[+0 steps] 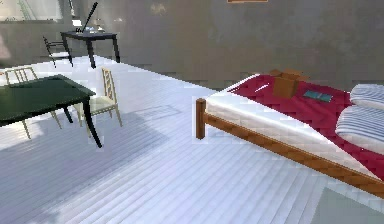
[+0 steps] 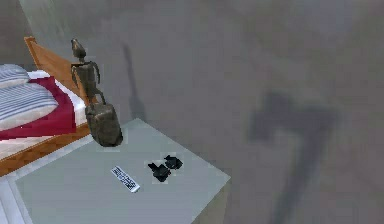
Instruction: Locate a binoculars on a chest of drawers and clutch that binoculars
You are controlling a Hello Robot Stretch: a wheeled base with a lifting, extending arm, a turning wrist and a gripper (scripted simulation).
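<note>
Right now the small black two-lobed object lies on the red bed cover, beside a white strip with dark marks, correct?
No. In the arm side view the small black two-lobed object lies on the pale grey cabinet top, not the red bed cover; the white strip is beside it.

The floor (image 1: 170,160) is lit brightly but unevenly in the forward view, and soft shadows are cast under the table (image 1: 40,98). In the arm side view the wall (image 2: 200,50) is dimly lit; grey shadows are thrown on it behind the statue (image 2: 100,110) and at the view's right.
</note>
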